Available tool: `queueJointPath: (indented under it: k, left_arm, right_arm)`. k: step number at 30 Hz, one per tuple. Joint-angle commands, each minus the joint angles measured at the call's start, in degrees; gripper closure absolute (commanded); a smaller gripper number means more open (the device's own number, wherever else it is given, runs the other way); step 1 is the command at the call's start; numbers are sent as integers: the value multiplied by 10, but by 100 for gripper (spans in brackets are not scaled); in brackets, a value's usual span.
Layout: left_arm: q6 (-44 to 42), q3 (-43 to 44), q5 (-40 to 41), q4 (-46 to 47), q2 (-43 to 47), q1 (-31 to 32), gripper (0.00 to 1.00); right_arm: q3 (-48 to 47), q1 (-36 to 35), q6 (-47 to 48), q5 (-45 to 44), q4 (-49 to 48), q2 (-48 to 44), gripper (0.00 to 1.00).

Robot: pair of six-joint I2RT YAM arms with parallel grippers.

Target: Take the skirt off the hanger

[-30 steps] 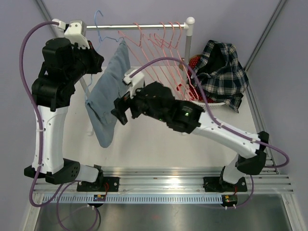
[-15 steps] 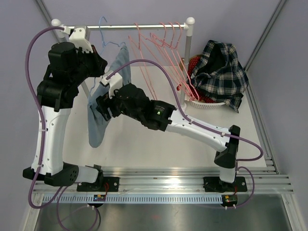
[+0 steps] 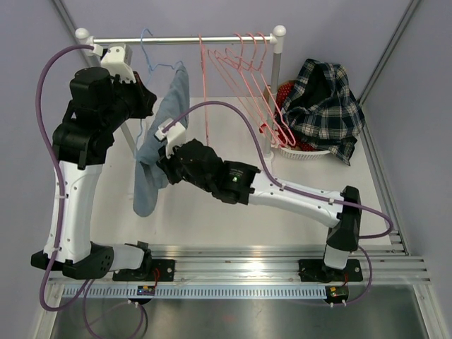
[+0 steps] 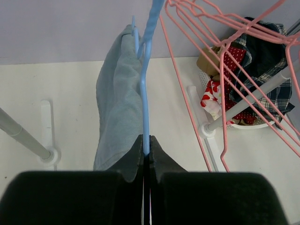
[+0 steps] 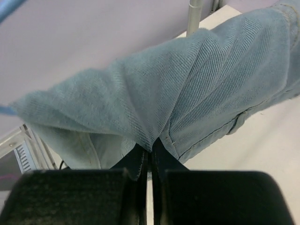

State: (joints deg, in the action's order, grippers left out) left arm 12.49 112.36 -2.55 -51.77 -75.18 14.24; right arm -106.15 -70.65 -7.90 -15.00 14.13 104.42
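A light-blue denim skirt [image 3: 161, 138] hangs from a blue wire hanger [image 3: 150, 53] on the white rail [image 3: 183, 39] at the back left. My left gripper [image 4: 146, 149] is shut on the blue hanger's [image 4: 143, 79] shoulder wire, with the skirt [image 4: 119, 103] draped just right of it. In the top view my right gripper [image 3: 161, 161] is at the skirt's middle, and in its wrist view the gripper [image 5: 151, 149] is shut on a pinched fold of the skirt [image 5: 187, 98].
Several pink hangers [image 3: 236, 67] hang on the same rail to the right of the blue one. A white basket [image 3: 304, 150] of clothes with a plaid shirt [image 3: 325, 102] stands at the back right. The rail's post [image 3: 277, 70] rises beside it.
My right gripper has moved left to the skirt and closed on a fold of it. The skirt has bunched narrower. The left gripper keeps its hold on the hanger.
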Motion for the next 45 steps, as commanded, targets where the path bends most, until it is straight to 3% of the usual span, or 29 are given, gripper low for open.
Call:
queueJointPath:
  k: [1, 8, 17, 27, 36, 40, 42, 44, 45]
  left_arm:
    - [-11, 50, 24, 77, 9, -1, 100]
    - [-40, 130, 76, 37, -26, -2, 100]
    - [-66, 214, 104, 18, -84, -3, 100]
    - [-70, 177, 107, 28, -67, -3, 100]
    - [-77, 136, 116, 38, -34, -3, 100]
    - [-75, 114, 116, 47, -15, -3, 100]
    - [-75, 103, 114, 50, -5, -3, 100]
    - [-76, 93, 115, 50, -1, -3, 100]
    - [-77, 90, 115, 51, 3, -3, 100]
  right_arm:
    - [65, -48, 3, -63, 12, -83, 100]
    - [247, -143, -37, -183, 46, -233, 100]
    - [341, -271, -149, -349, 169, -328, 100]
    - [390, -286, -237, -394, 224, -349, 100]
    - [401, -285, -348, -505, 346, -397, 100]
    - [360, -285, -407, -579, 473, -420, 100]
    - [339, -285, -391, -627, 501, -440, 100]
    - [319, -285, -324, -656, 465, -466, 100]
    - [320, -285, -198, -683, 424, -476, 100]
